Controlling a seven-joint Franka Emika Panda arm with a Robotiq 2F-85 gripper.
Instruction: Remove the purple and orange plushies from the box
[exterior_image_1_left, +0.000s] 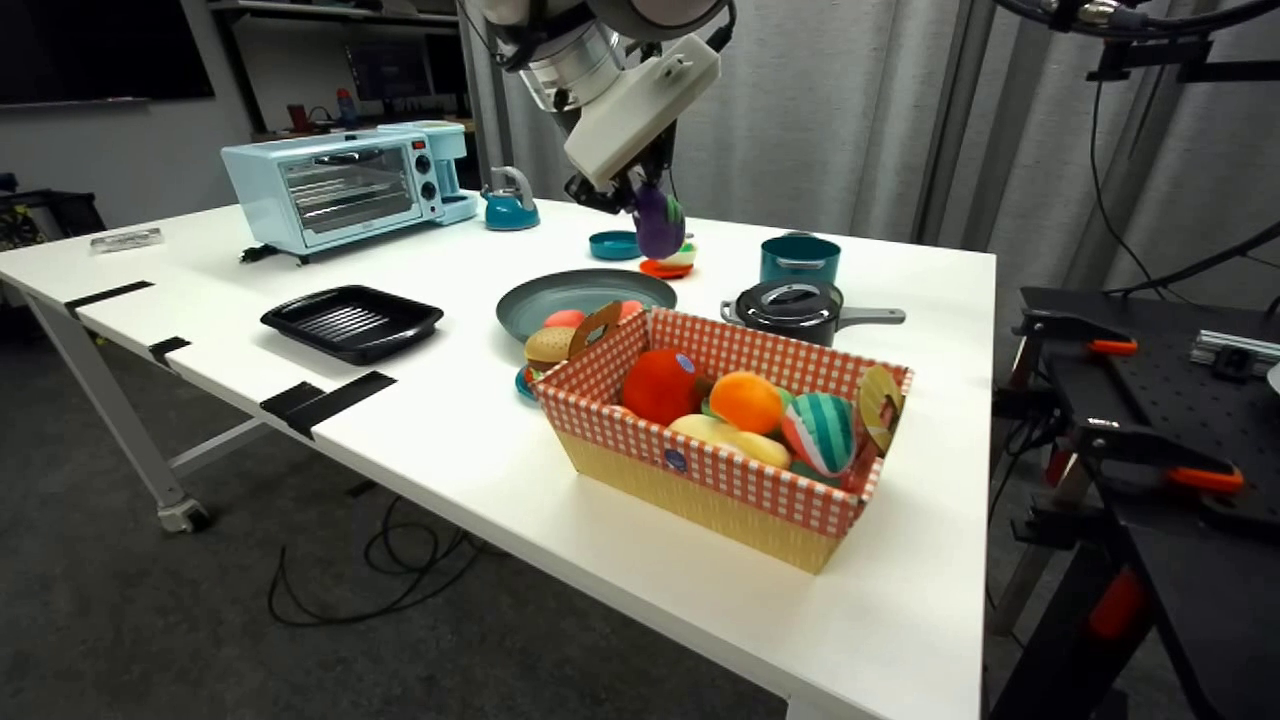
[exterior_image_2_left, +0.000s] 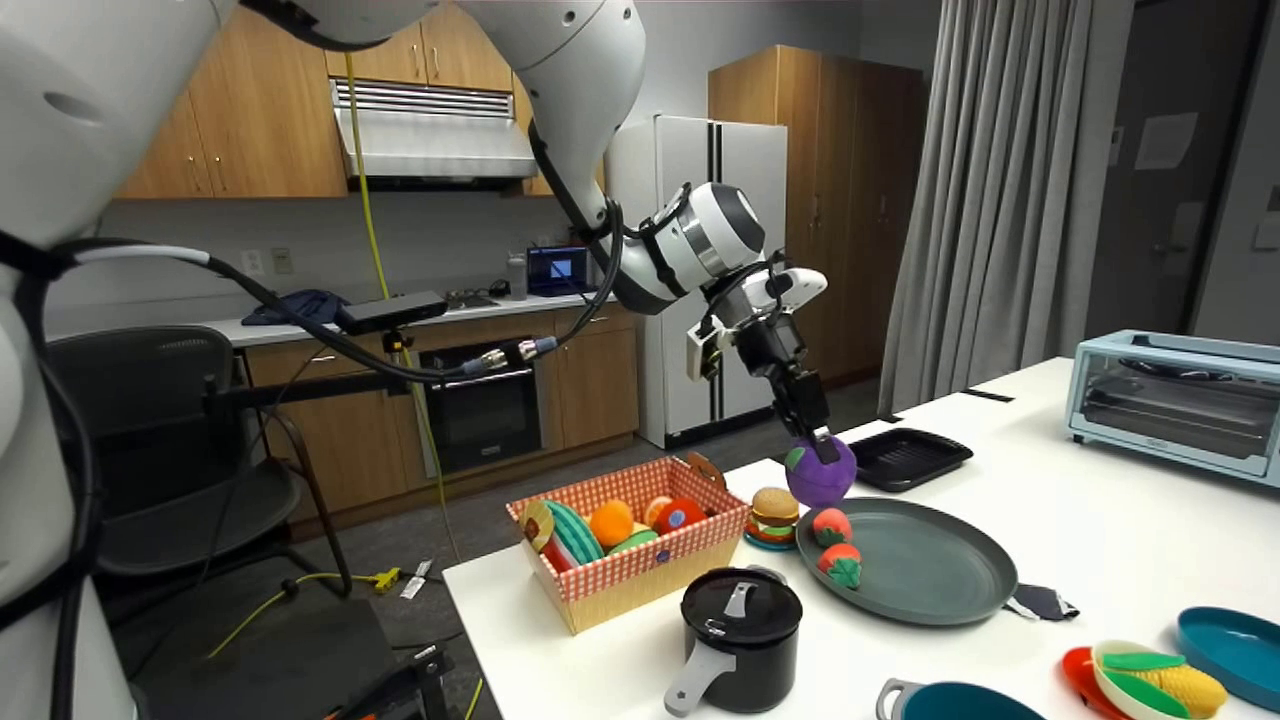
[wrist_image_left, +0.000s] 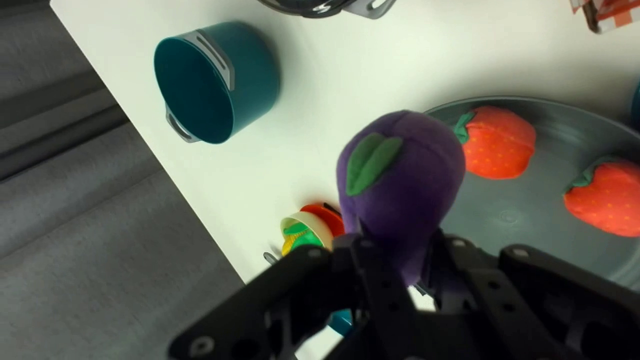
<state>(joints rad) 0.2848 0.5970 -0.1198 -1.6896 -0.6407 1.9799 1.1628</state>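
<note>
Orange fruit plushie sits close to me, just beside a watermelon plushie in the red-checked basket, which stands near the front edge of the white tabletop. A hamburger plushie crowds one end of the basket; past it, two strawberry plushies lie near the rim of the round gray pan. Higher up, clear of the tabletop, the fingers are clamped on the purple eggplant plushie, air around its wide end. Beyond, open tabletop stretches to the toaster oven.
</note>
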